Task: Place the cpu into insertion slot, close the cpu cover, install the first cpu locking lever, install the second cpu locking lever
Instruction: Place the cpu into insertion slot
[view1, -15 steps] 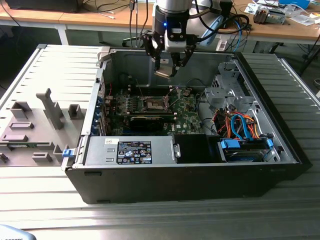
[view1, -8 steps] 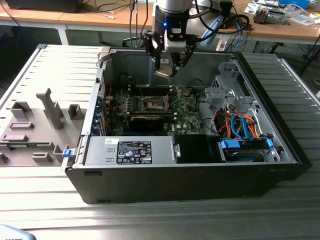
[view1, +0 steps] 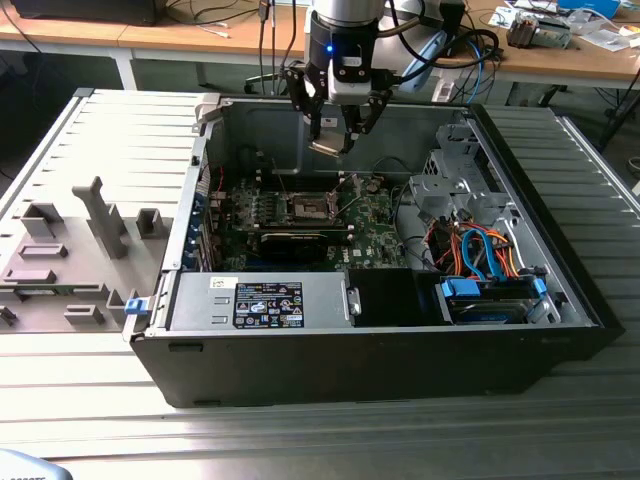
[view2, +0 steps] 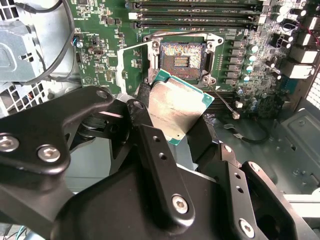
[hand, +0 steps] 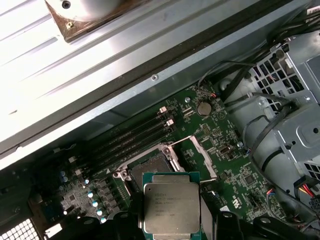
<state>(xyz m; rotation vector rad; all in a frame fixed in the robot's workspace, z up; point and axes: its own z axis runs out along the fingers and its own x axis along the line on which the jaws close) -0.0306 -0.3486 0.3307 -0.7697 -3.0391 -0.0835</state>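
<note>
Hovering over the open case (view1: 300, 370), the gripper (view1: 336, 138) is clamped on the cpu (hand: 171, 207), well above the insertion slot (hand: 150, 168). Seating it cleanly probably means keeping it level, with its edges squared to the slot.

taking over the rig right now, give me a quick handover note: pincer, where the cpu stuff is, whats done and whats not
Pincer: shut on the cpu, held in the air inside the open computer case.
Insertion slot: on the green motherboard, empty, contacts bare. The cpu hangs above the board near the slot, touching neither.
Cpu cover: swung open beside the slot.
Done: cpu is grasped.
Not yet done: cpu in the slot, cover closed, first and second locking levers.
</note>
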